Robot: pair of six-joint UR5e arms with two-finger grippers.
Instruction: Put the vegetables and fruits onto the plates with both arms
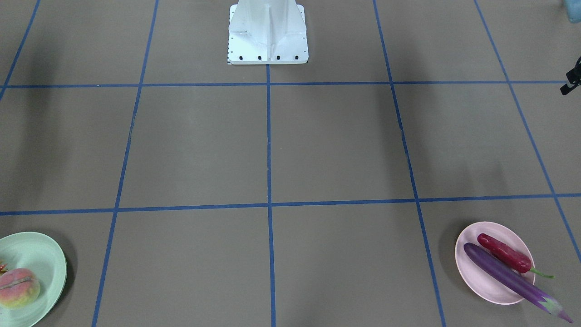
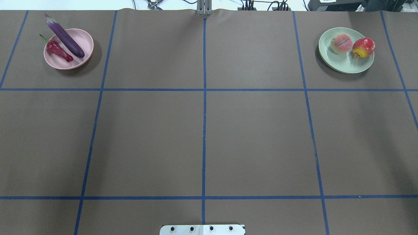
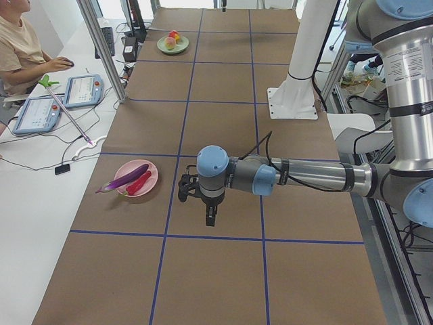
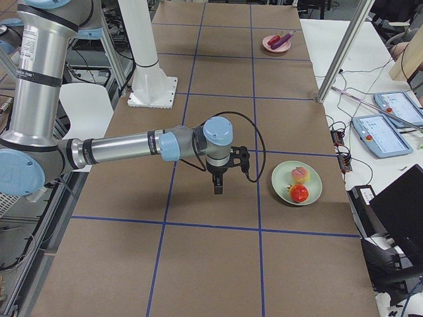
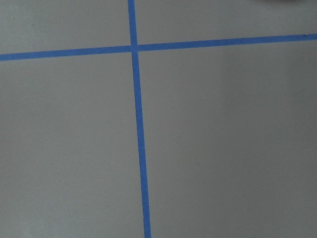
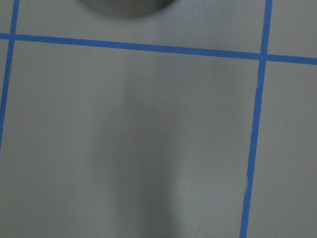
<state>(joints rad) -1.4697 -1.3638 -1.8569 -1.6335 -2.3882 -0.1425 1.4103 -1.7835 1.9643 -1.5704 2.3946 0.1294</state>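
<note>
The purple eggplant (image 1: 504, 272) (image 2: 65, 37) and the red chili pepper (image 1: 504, 253) (image 2: 58, 50) lie on the pink plate (image 1: 467, 277) (image 2: 85, 42). The eggplant's cap overhangs the rim. The peach (image 1: 18, 287) (image 2: 340, 43) and the red-orange fruit (image 2: 363, 47) (image 4: 299, 193) sit on the mint green plate (image 1: 41, 254) (image 2: 346, 63). My left gripper (image 3: 210, 218) hangs above the table beside the pink plate (image 3: 128, 169). My right gripper (image 4: 218, 187) hangs beside the green plate (image 4: 310, 188). Both show only in side views, and both are open.
The white pedestal base (image 1: 268, 36) (image 2: 202, 229) stands at the robot's side of the table. Blue tape lines grid the brown tabletop. A seated operator (image 3: 17, 47), tablets (image 3: 81, 91) (image 4: 377, 135) and metal posts (image 3: 101, 47) (image 4: 340, 53) line the far side.
</note>
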